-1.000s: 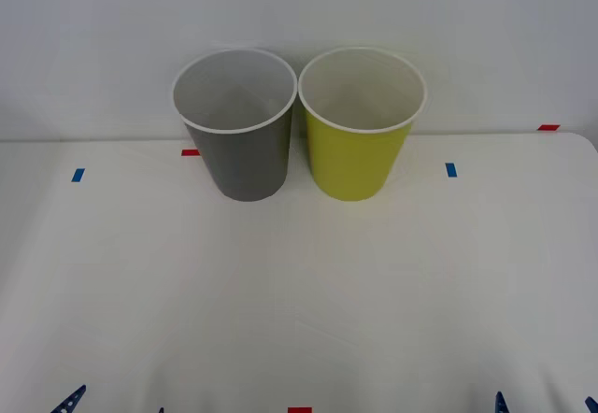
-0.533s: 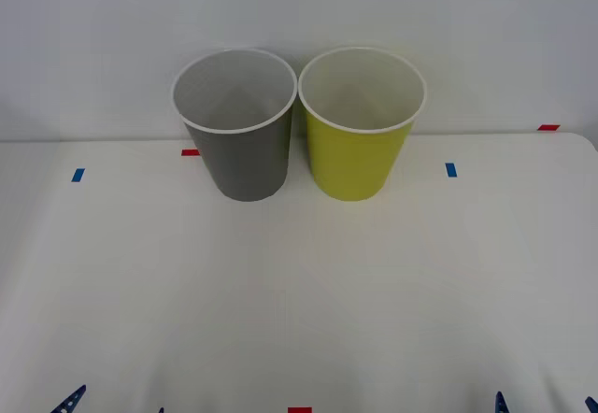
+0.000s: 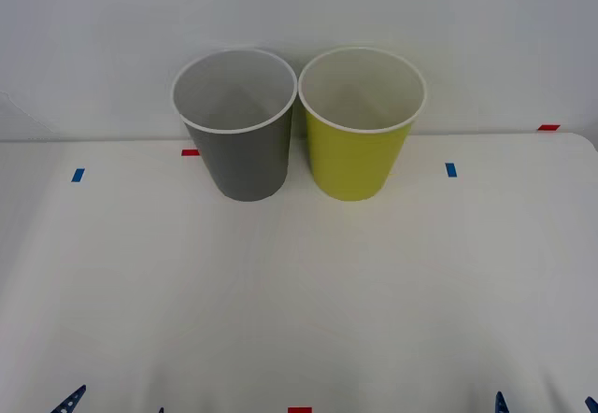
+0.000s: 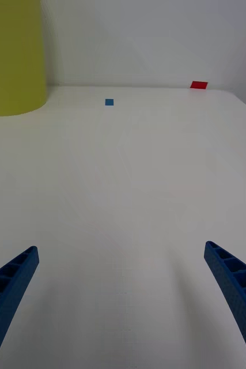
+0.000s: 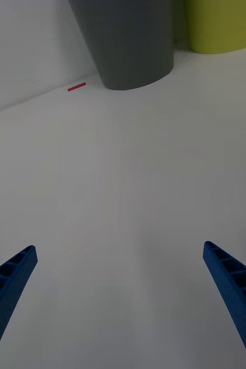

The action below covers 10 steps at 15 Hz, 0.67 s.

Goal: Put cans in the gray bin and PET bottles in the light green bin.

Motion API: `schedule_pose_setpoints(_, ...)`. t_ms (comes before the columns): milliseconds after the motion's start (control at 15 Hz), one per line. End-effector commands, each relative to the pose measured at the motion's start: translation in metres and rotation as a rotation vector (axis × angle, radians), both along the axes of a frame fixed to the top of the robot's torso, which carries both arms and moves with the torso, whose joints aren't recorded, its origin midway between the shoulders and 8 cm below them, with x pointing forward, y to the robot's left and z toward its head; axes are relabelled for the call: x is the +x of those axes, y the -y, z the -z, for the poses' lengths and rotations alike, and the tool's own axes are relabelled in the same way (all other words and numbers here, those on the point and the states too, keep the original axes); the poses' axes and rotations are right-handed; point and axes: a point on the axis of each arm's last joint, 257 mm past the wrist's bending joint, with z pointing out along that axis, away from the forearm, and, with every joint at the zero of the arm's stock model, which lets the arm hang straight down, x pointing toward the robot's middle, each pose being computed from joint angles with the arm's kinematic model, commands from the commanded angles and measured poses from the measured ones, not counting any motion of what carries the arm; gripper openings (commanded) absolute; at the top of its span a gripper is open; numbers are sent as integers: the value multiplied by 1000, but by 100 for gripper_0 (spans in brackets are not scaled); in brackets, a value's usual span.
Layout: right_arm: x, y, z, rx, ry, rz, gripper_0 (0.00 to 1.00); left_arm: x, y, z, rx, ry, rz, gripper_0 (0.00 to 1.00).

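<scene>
The gray bin and the light green bin stand upright side by side at the back of the white table, both white inside. The cans and PET bottles are out of view. My left gripper rests at the near left edge, open, with bare table between its fingers. It faces the gray bin, with the light green bin beside it. My right gripper sits at the near right edge, also open and holding nothing, its fingers spread wide. The light green bin is off to its side.
A white wall rises right behind the bins. Small blue tape marks and red tape marks dot the table's back part. Another red mark lies at the near edge. The table's right corner curves away.
</scene>
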Motion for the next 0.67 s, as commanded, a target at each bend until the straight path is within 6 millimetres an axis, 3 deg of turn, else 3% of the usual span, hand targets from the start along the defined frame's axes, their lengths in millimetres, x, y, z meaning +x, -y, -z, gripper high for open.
schedule_pose_setpoints(67,0,0,0,0,0,0,100,0,0,0,0,0,0,100)
schedule_pose_setpoints(667,0,0,0,0,0,0,100,0,0,0,0,0,0,100)
